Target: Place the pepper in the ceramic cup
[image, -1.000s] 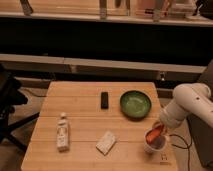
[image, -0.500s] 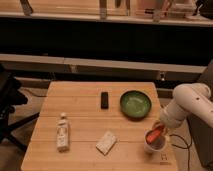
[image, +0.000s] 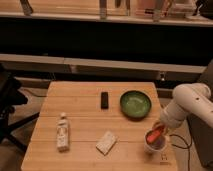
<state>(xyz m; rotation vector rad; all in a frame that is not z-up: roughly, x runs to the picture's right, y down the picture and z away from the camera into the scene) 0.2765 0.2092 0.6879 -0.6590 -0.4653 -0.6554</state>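
The fingers have begun to open since a moment ago: the gripper [image: 158, 131], grip unclear, is hovering the tapered orange-red pepper [image: 156, 134] at the small pale glossy ceramic cup [image: 154, 144] just beneath it, seemingly awaiting release.

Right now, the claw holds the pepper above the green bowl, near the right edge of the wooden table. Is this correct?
Not quite. In the camera view the claw has the pepper at the ceramic cup, not above the green bowl, which sits apart, further back. The rest holds: this is near the right edge of the wooden table.
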